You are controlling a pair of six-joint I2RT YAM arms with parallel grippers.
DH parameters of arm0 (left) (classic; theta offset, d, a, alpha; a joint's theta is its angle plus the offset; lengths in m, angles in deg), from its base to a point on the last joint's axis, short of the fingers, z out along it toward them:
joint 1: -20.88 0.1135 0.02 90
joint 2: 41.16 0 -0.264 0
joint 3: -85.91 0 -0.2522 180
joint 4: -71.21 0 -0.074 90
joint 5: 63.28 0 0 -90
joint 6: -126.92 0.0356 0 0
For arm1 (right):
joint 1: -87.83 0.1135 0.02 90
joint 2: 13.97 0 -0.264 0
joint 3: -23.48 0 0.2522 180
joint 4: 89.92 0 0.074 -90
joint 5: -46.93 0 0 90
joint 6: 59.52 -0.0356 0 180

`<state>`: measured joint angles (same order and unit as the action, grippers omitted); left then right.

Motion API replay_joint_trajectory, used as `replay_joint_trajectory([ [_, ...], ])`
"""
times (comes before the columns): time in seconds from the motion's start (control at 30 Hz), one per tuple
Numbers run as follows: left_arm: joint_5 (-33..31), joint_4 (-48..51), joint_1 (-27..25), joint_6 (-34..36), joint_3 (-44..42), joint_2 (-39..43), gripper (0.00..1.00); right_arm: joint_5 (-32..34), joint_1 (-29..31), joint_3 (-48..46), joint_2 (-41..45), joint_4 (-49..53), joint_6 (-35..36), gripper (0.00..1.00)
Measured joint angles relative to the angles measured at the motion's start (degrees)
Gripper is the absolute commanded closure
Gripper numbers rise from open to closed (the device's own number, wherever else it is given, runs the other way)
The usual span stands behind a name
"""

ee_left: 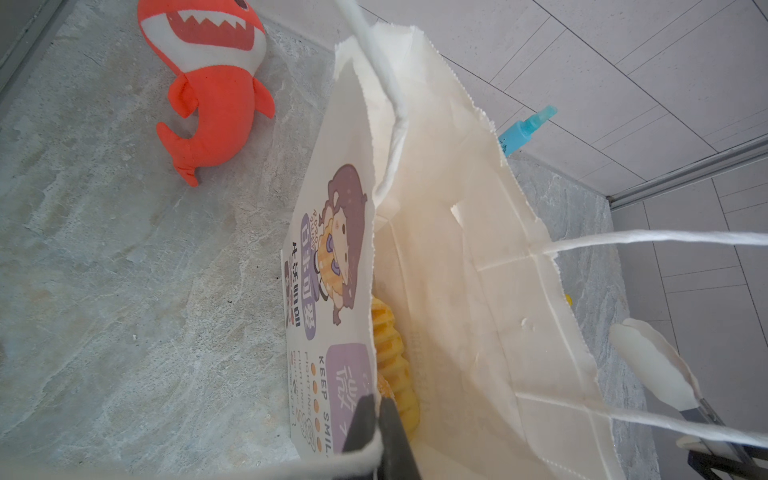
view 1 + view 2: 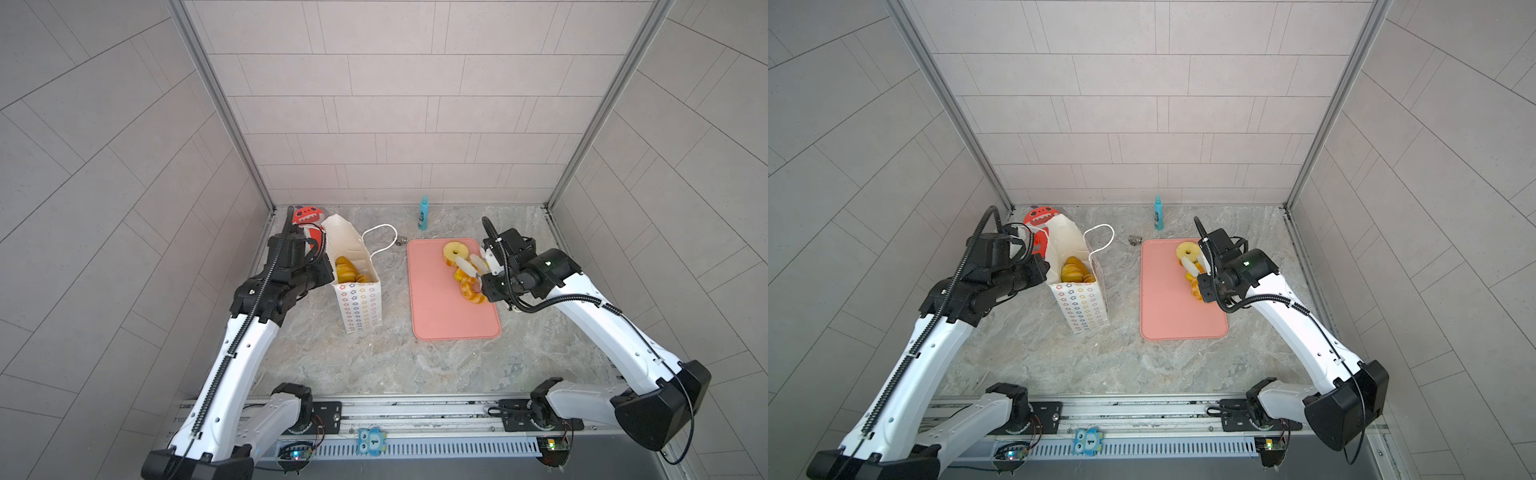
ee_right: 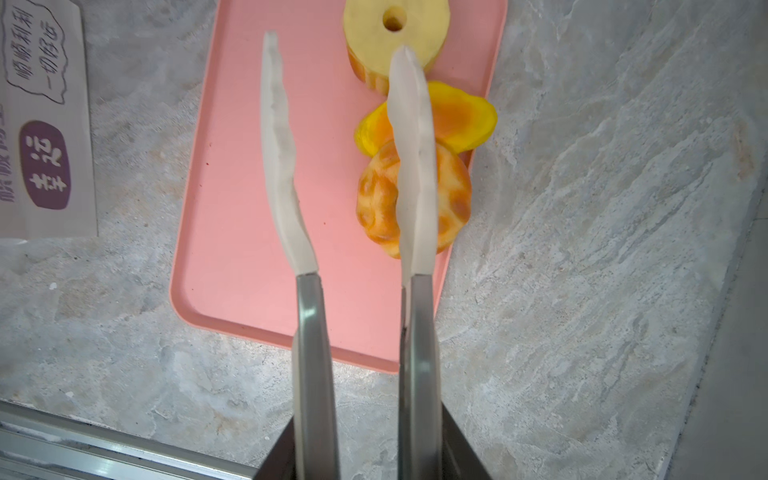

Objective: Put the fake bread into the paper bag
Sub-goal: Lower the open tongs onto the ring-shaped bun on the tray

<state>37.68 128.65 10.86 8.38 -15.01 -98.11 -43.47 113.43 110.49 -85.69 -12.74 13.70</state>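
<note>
Right end effector (image 3: 337,41) over three bread pieces (image 3: 376,199); one tray (image 3: 249,166), one bag (image 3: 41,124).

You have a matt white paper bag (image 2: 359,307), a smooth flat pink plastic tray (image 2: 436,309), a red cloth shark (image 1: 208,104) and a grey stone-look desk (image 2: 374,365).

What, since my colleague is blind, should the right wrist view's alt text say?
The open right claw hovers over a pink tray holding a pale toy bread ring, a yellow-orange piece and a lattice-topped bun. A printed paper bag shows at the edge.
</note>
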Motion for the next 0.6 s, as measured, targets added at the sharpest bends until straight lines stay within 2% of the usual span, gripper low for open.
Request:
replay_joint_trajectory([
  [0.6,0.6,-0.7,0.0,0.0,-0.4,-0.2,0.94,2.2,1.4,-4.9,-0.1,2.6,-0.5,0.57],
])
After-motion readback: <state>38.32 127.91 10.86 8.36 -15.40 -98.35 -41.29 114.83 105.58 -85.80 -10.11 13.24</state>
